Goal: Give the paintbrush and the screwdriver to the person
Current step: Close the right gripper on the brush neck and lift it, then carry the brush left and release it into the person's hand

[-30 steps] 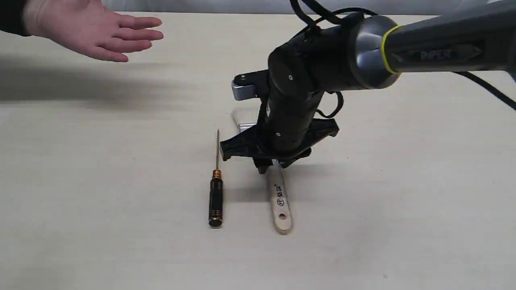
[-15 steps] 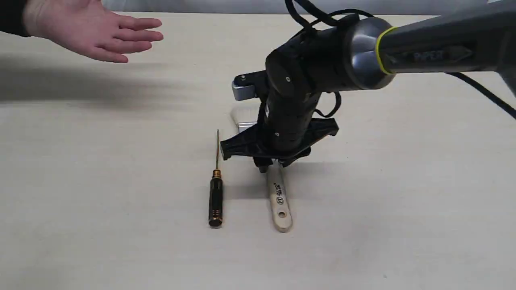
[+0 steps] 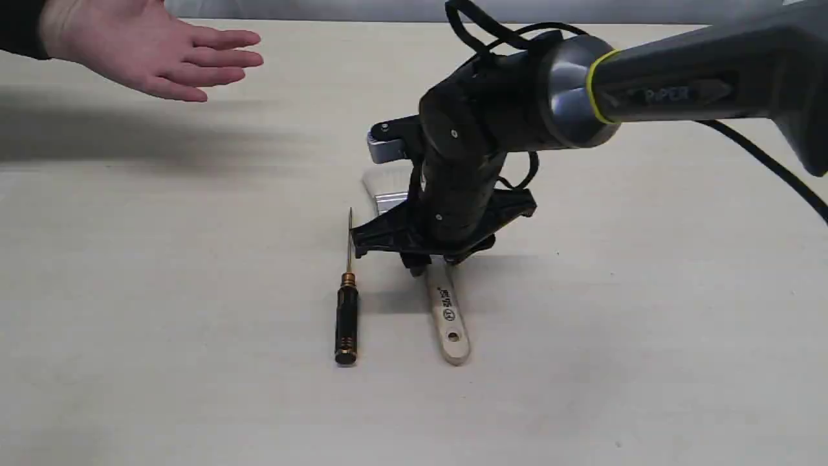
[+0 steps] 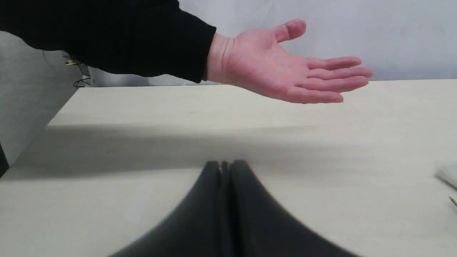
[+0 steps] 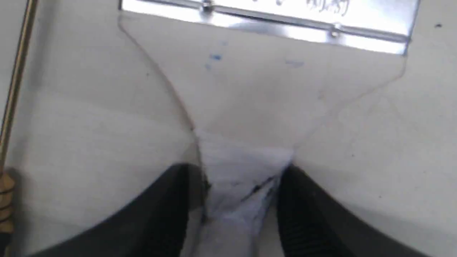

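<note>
The paintbrush (image 3: 449, 323) lies pointing away from me, and its wooden handle (image 5: 264, 89) runs between the fingers (image 5: 167, 207) of my right gripper (image 3: 435, 262), which is not yet shut on it just behind the silver ferrule (image 5: 267, 18). Its handle end lies on the table. The screwdriver (image 3: 346, 320) lies untouched just left of the brush, and its gold shaft (image 5: 14, 82) shows in the right wrist view. The person's open hand (image 3: 149, 52) hovers palm up at the far left, and appears again as a hand (image 4: 285, 71) beyond my shut, empty left gripper (image 4: 224, 171).
The pale wooden table (image 3: 647, 323) carries only the two tools. My right arm (image 3: 679, 84) reaches in from the right above it, with a black cable (image 3: 776, 162) trailing behind. A grey wall lies past the table's far edge.
My right arm has shifted a little left with its gripper still part open around the brush, and the brush has slid slightly on the table. Screwdriver and hand stay put.
</note>
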Action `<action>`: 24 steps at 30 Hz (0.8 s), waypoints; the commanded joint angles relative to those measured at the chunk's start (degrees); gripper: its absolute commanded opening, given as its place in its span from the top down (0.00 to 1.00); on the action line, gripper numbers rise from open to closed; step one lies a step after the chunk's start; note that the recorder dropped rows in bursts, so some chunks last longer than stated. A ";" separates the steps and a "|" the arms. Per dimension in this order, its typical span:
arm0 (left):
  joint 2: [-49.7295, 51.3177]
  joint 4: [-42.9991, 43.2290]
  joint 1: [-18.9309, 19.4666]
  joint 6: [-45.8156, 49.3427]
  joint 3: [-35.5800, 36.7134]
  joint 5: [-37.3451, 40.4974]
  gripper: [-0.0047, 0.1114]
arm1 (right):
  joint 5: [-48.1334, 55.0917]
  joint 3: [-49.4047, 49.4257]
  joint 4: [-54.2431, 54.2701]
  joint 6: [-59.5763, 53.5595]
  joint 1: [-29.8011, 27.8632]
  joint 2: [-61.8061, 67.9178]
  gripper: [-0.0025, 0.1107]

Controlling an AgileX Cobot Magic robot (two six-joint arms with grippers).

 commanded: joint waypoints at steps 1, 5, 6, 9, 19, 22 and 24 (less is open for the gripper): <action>-0.14 -0.10 -0.30 -0.12 0.12 -0.36 0.96 | 1.97 1.45 -0.21 -0.36 -0.13 2.76 0.58; -0.14 -0.10 -0.30 -0.12 0.12 -0.36 0.96 | 1.60 1.45 -0.32 -0.36 -0.13 2.76 0.68; -0.14 -0.10 -0.30 -0.12 0.12 -0.36 0.96 | 1.60 1.45 -0.45 -0.36 -0.13 2.76 0.73; -0.14 -0.10 -0.30 -0.12 0.12 -0.36 0.96 | 1.33 1.45 -1.91 -0.36 -0.13 2.76 0.91; -0.14 -0.23 -0.30 -0.12 0.12 -0.33 0.96 | -6.02 1.45 -1.28 -0.69 -0.13 -1.14 0.94; -0.14 -0.23 -0.30 -0.12 0.12 -0.33 0.96 | -6.24 1.45 -1.28 -1.57 -0.13 -5.10 0.94; -0.14 -0.23 -0.30 -0.12 0.12 -0.33 0.96 | -6.54 1.45 -1.16 -2.05 -0.13 -8.18 0.94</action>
